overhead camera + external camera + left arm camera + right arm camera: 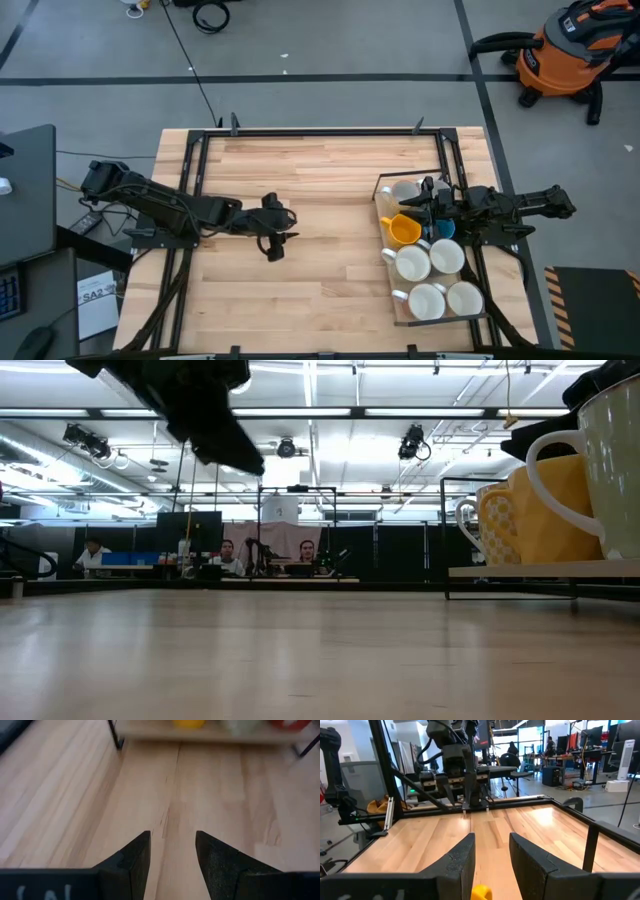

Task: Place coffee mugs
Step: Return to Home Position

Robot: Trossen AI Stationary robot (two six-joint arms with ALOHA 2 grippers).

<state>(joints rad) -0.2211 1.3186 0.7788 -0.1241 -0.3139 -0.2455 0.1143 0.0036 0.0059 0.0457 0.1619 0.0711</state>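
Several coffee mugs stand on a low tray at the table's right side: a yellow-orange mug, a blue one and white ones. The low view shows the yellow mug and a cream mug on the tray's board. My right gripper hovers open above the tray's far part, level, with the yellow mug's top just below its fingers. My left gripper hangs open over bare wood near the table's middle, slanting down toward the tray.
A dark metal frame runs along the table's edges. Bare wooden tabletop lies between the left gripper and the tray. An orange shop vacuum stands on the floor beyond the table. People sit at desks in the room behind.
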